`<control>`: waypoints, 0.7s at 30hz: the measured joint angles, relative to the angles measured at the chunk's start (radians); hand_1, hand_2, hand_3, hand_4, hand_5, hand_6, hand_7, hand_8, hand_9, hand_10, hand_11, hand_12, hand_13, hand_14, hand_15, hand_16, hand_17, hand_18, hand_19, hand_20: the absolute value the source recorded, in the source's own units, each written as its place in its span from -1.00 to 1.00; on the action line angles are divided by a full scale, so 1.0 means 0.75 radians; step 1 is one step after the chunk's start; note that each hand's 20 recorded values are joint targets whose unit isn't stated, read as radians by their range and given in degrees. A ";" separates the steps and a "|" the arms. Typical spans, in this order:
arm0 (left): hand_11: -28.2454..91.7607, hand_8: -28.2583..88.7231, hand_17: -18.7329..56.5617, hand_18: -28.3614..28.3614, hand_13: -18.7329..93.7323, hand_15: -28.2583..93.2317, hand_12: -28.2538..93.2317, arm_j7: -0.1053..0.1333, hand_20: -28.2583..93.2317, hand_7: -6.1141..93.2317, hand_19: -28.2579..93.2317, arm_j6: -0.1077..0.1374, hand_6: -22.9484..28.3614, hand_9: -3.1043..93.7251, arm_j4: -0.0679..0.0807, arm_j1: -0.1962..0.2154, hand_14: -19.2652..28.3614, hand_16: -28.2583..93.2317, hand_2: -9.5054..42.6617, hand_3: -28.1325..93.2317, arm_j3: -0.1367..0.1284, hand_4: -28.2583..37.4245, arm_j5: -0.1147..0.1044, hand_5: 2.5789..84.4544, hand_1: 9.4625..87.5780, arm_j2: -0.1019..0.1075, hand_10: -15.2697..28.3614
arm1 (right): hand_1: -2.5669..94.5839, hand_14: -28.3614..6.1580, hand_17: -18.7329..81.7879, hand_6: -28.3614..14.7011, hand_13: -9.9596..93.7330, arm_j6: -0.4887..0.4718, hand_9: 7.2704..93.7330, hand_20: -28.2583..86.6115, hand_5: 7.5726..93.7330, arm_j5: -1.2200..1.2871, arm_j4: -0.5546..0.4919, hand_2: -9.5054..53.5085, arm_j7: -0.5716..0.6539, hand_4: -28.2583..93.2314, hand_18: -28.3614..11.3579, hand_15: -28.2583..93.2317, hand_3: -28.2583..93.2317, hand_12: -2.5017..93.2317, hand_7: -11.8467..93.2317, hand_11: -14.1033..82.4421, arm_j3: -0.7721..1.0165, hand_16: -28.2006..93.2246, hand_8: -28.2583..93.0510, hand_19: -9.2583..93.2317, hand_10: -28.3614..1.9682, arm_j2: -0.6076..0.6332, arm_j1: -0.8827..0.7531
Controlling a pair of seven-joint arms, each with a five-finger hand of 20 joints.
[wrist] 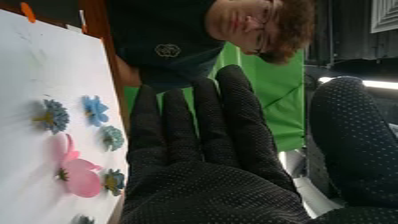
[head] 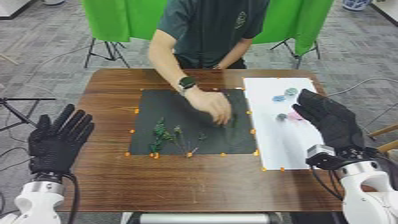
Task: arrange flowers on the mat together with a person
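Observation:
In the head view my left hand (head: pixel 60 140) is over the table's left edge, its fingers straight and spread. My right hand (head: pixel 330 117) is above the right side of the white mat (head: pixel 277 102). In the right wrist view my right hand (wrist: pixel 209 170) has straight fingers and holds nothing. A person's hand (head: pixel 211 104) is over the upper right part of the black mat (head: pixel 164 107). Green stems (head: pixel 158 135) lie on its lower left part. Blue flowers (wrist: pixel 96 110) and a pink flower (wrist: pixel 80 177) lie on the white mat.
The brown table (head: pixel 209 182) carries both mats. Small orange markers (head: pixel 251 131) line the mats' edges. The person sits at the table's far side, in front of green cloths (head: pixel 293 25) on stands.

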 measured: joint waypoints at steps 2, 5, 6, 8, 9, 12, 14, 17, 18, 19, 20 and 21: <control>-0.31 -0.68 -0.61 0.40 -0.18 -0.17 -0.45 0.000 -0.43 -0.73 -0.07 0.000 0.17 -0.15 0.000 0.000 0.36 -0.66 -0.22 0.61 -0.001 -1.00 0.000 -0.05 -0.59 0.000 0.30 | -0.54 0.10 -0.21 -0.02 -0.25 0.000 -0.22 -0.28 -0.05 0.001 0.000 -0.33 0.000 -0.92 0.00 -0.37 0.75 -0.80 -0.57 -0.62 -0.002 -0.52 -0.73 -0.58 0.06 0.000 0.000; -0.31 -0.68 -0.61 0.40 -0.18 -0.17 -0.45 0.000 -0.43 -0.73 -0.07 0.000 0.17 -0.15 0.000 0.000 0.37 -0.66 -0.22 0.61 -0.002 -1.00 0.000 -0.05 -0.59 0.000 0.30 | -0.53 0.10 -0.21 -0.02 -0.25 0.000 -0.22 -0.28 -0.04 0.005 0.000 -0.32 0.000 -0.92 -0.01 -0.37 0.75 -0.80 -0.57 -0.62 -0.007 -0.52 -0.73 -0.58 0.06 0.002 0.000; -0.31 -0.68 -0.61 0.40 -0.18 -0.18 -0.45 0.000 -0.43 -0.73 -0.07 0.000 0.17 -0.15 0.000 0.000 0.37 -0.66 -0.22 0.61 -0.003 -1.00 0.000 -0.05 -0.59 0.000 0.30 | -0.53 0.10 -0.21 -0.02 -0.25 0.000 -0.22 -0.28 -0.04 0.006 0.000 -0.32 0.000 -0.92 -0.01 -0.37 0.75 -0.80 -0.57 -0.62 -0.009 -0.52 -0.73 -0.58 0.06 0.002 0.000; -0.31 -0.68 -0.61 0.40 -0.18 -0.18 -0.45 0.001 -0.43 -0.73 -0.07 0.000 0.17 -0.15 0.000 0.000 0.37 -0.66 -0.23 0.61 -0.005 -1.00 0.000 -0.05 -0.59 0.000 0.30 | -0.53 0.09 -0.21 -0.02 -0.25 0.000 -0.21 -0.28 -0.04 0.007 0.000 -0.32 0.000 -0.92 -0.01 -0.37 0.75 -0.80 -0.57 -0.62 -0.012 -0.52 -0.73 -0.58 0.06 0.003 0.001; -0.31 -0.68 -0.61 0.40 -0.18 -0.18 -0.45 0.001 -0.43 -0.73 -0.07 0.000 0.17 -0.15 0.000 0.000 0.37 -0.66 -0.22 0.61 -0.005 -1.00 0.000 -0.05 -0.59 0.000 0.30 | -0.53 0.09 -0.21 -0.02 -0.25 -0.001 -0.21 -0.28 -0.04 0.007 0.000 -0.32 0.000 -0.92 -0.01 -0.37 0.75 -0.80 -0.57 -0.62 -0.013 -0.52 -0.73 -0.58 0.06 0.003 0.001; -0.31 -0.68 -0.61 0.40 -0.18 -0.18 -0.45 0.001 -0.43 -0.73 -0.07 0.000 0.17 -0.15 0.000 0.000 0.37 -0.66 -0.22 0.61 -0.005 -1.00 0.000 -0.05 -0.59 0.000 0.29 | -0.53 0.09 -0.22 -0.02 -0.25 -0.001 -0.21 -0.28 -0.04 0.007 0.000 -0.32 0.001 -0.92 -0.01 -0.37 0.75 -0.80 -0.57 -0.62 -0.013 -0.52 -0.73 -0.58 0.06 0.003 0.000; -0.31 -0.68 -0.61 0.40 -0.18 -0.17 -0.45 0.001 -0.43 -0.73 -0.07 0.000 0.17 -0.15 0.000 0.000 0.37 -0.66 -0.22 0.61 -0.005 -1.00 0.000 -0.05 -0.59 0.000 0.29 | -0.53 0.09 -0.22 -0.02 -0.25 -0.001 -0.21 -0.28 -0.04 0.010 0.000 -0.32 0.002 -0.92 -0.01 -0.37 0.75 -0.80 -0.57 -0.62 -0.013 -0.52 -0.73 -0.58 0.07 0.002 -0.002; -0.31 -0.68 -0.61 0.40 -0.18 -0.17 -0.45 0.001 -0.43 -0.73 -0.06 0.001 0.17 -0.15 0.000 0.002 0.37 -0.66 -0.22 0.60 -0.007 -1.00 0.000 -0.04 -0.59 0.000 0.29 | -0.53 0.10 -0.22 -0.02 -0.24 -0.001 -0.21 -0.28 -0.04 0.014 0.000 -0.32 0.003 -0.92 -0.02 -0.37 0.75 -0.80 -0.57 -0.62 -0.013 -0.52 -0.73 -0.58 0.07 0.002 -0.005; -0.31 -0.68 -0.61 0.40 -0.18 -0.17 -0.45 0.001 -0.43 -0.73 -0.06 0.001 0.17 -0.15 0.000 0.002 0.37 -0.66 -0.22 0.60 -0.009 -1.00 0.000 -0.04 -0.58 -0.001 0.30 | -0.54 0.10 -0.22 -0.02 -0.24 -0.001 -0.21 -0.28 -0.04 0.015 0.000 -0.32 0.003 -0.92 -0.02 -0.37 0.75 -0.80 -0.57 -0.62 -0.013 -0.52 -0.73 -0.58 0.07 0.001 -0.005; -0.31 -0.68 -0.61 0.40 -0.18 -0.17 -0.45 0.001 -0.43 -0.73 -0.06 0.001 0.17 -0.15 0.000 0.002 0.38 -0.66 -0.22 0.60 -0.010 -1.00 -0.001 -0.04 -0.58 -0.002 0.30 | -0.54 0.10 -0.22 -0.02 -0.24 -0.001 -0.21 -0.28 -0.03 0.015 0.001 -0.32 0.004 -0.92 -0.02 -0.37 0.75 -0.80 -0.57 -0.62 -0.013 -0.52 -0.73 -0.58 0.07 0.001 -0.005; -0.31 -0.68 -0.61 0.40 -0.17 -0.17 -0.45 0.001 -0.43 -0.73 -0.06 0.001 0.17 -0.15 -0.001 0.002 0.37 -0.66 -0.22 0.61 -0.011 -1.00 -0.001 -0.04 -0.59 -0.002 0.30 | -0.54 0.09 -0.22 -0.02 -0.24 -0.002 -0.21 -0.28 -0.03 0.014 0.001 -0.32 0.004 -0.92 -0.02 -0.37 0.75 -0.80 -0.57 -0.62 -0.012 -0.52 -0.73 -0.58 0.07 0.001 -0.004; -0.31 -0.68 -0.61 0.40 -0.17 -0.17 -0.45 0.001 -0.43 -0.73 -0.06 0.001 0.17 -0.15 -0.001 0.002 0.37 -0.66 -0.22 0.61 -0.011 -1.00 -0.001 -0.04 -0.59 -0.002 0.30 | -0.54 0.09 -0.22 -0.02 -0.24 -0.004 -0.21 -0.28 -0.03 0.014 0.001 -0.32 0.005 -0.92 -0.02 -0.37 0.75 -0.80 -0.57 -0.62 -0.011 -0.52 -0.73 -0.58 0.07 0.001 -0.004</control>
